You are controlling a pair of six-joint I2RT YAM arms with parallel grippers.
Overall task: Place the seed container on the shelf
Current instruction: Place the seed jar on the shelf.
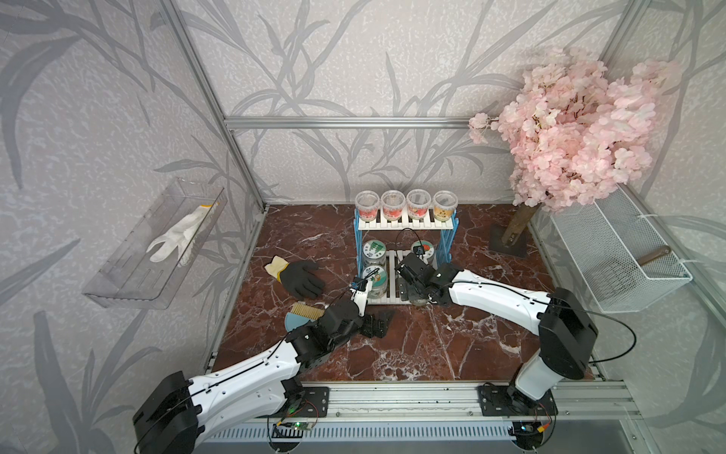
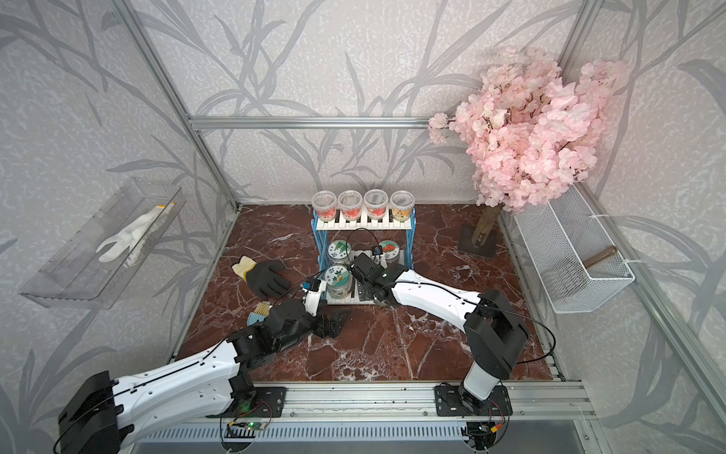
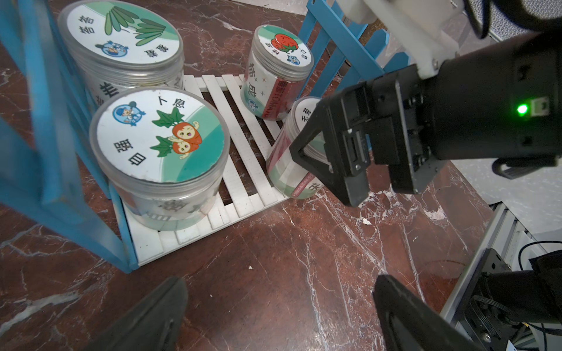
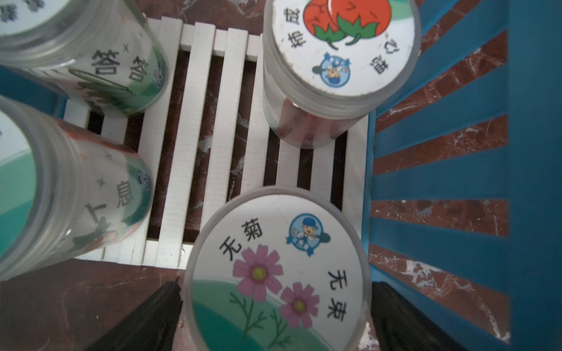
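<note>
**Flower jar at the shelf's lower front corner, right hand spread around it**

The counter point(image 1: 451, 346) carries the shelf point(image 1: 448, 239) at its back middle. Well right of the shelf, a mesh basket point(image 1: 613, 267) on the wall holds one brown stick point(image 1: 654, 255). Well left of the shelf, a clear tray point(image 1: 129, 275) on the wall holds a white glove point(image 1: 178, 236).

On the shelf's lower tier, the left side has two big jars: a leaf-lid jar point(image 3: 121, 33) at the back and a radish-lid jar point(image 3: 158, 136) at the front. Their labels hide what is inside. On the right side, a smaller tomato jar point(image 3: 282, 48) stands at the back. The flower jar point(image 4: 273, 243) stands upright at the front right corner, just inside the blue side frame.

Four small cups point(image 1: 393, 204) line the top tier. Three show red low down and one shows tan, though I cannot tell whether that is label or contents.

The right hand point(image 4: 275, 285) is spread wide, one finger on each side of the flower jar, with a thin gap showing on one side. The left hand point(image 3: 279, 291) hangs over the bare counter just in front of the shelf, spread wide and empty.
</note>
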